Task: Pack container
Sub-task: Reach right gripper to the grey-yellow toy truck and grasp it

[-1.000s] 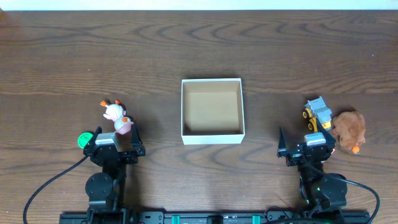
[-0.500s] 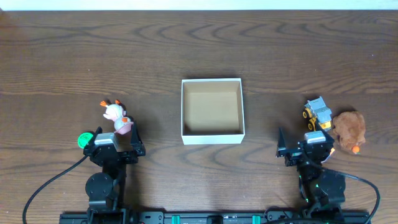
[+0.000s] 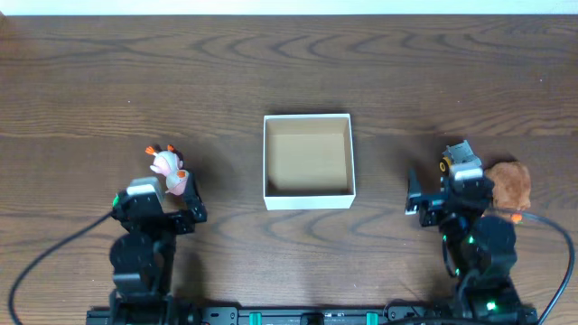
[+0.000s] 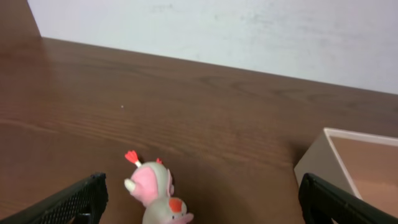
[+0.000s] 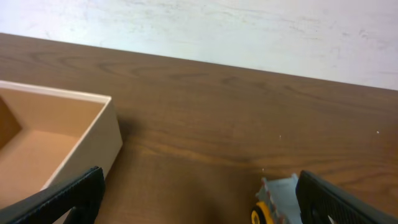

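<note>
Both arms have risen a little since a second ago. The left gripper [image 4: 202, 200] is raised well above the table, jaws spread wide and empty, with a pink-and-white toy figure [image 4: 152, 186] just ahead, nearer its left finger. The right gripper [image 5: 199, 199], equally wide and empty, has a toy truck [image 5: 278, 202] ahead by its right finger. The container [image 3: 307, 199] lies between them, ahead and inward of each.

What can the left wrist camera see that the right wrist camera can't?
Only the left wrist view shows the pink-and-white toy. Only the right wrist view shows the yellow-and-grey toy truck. Both show part of the container and the wooden table, plus open fingers: the left gripper in one, the right gripper in the other.
</note>
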